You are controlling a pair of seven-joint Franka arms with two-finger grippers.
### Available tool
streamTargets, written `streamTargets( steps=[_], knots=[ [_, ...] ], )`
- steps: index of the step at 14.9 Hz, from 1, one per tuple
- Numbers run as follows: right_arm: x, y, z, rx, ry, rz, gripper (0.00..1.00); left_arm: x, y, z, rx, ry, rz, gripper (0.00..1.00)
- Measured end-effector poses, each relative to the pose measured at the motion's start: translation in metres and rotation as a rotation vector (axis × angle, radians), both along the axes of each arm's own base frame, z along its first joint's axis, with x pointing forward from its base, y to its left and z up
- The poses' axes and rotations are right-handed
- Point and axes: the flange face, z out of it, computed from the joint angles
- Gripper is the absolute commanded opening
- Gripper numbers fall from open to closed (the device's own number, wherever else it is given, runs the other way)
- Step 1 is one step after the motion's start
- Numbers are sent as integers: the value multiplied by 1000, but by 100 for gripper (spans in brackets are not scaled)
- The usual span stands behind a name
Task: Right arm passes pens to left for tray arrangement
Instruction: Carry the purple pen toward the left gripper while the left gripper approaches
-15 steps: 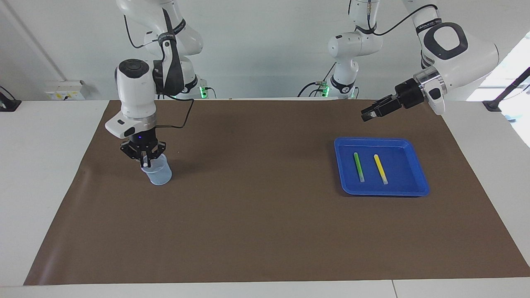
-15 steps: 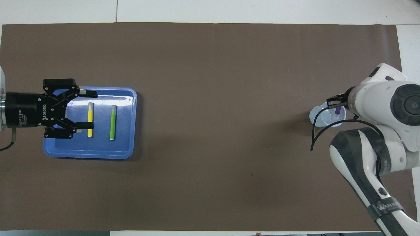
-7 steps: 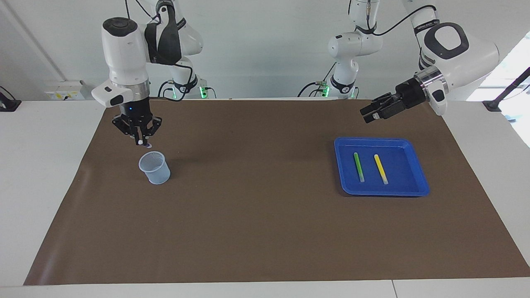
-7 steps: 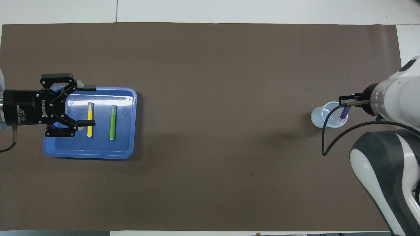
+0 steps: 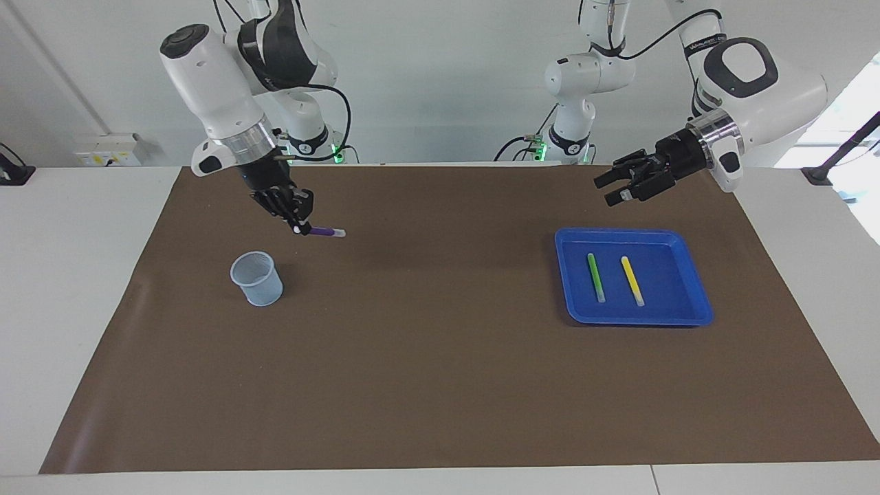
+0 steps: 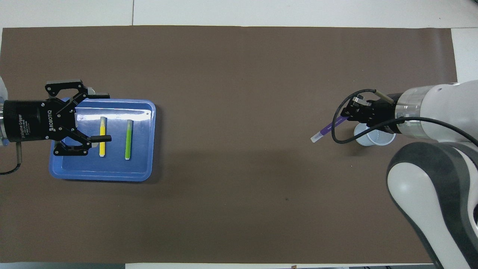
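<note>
My right gripper is shut on the purple pen, which it holds level in the air over the mat beside the cup, pale end pointing toward the left arm's end. The green pen and the yellow pen lie side by side in the blue tray. My left gripper hangs open in the air above the tray, nothing between its fingers.
A small translucent pale-blue cup stands upright on the brown mat toward the right arm's end. A black cable loops from the right wrist over the cup in the overhead view.
The right gripper has lifted the purple pen out of the cup, swung it level and carried it toward the table's middle. The left gripper has turned slightly above the tray.
</note>
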Motion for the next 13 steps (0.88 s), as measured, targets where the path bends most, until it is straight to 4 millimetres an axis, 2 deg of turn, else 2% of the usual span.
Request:
streamTargets(
  steps=[3, 9, 11, 13],
  knots=[
    [1, 58, 3, 129, 12, -196, 0, 0, -19, 1, -2, 27, 2, 100],
    [2, 168, 31, 336, 81, -434, 0, -3, -82, 9, 18, 128, 93, 100],
    [2, 197, 39, 393, 118, -480, 0, -6, -103, 13, 22, 150, 123, 100],
    [2, 217, 42, 431, 159, -515, 0, -7, -112, 14, 25, 151, 142, 100]
  ],
)
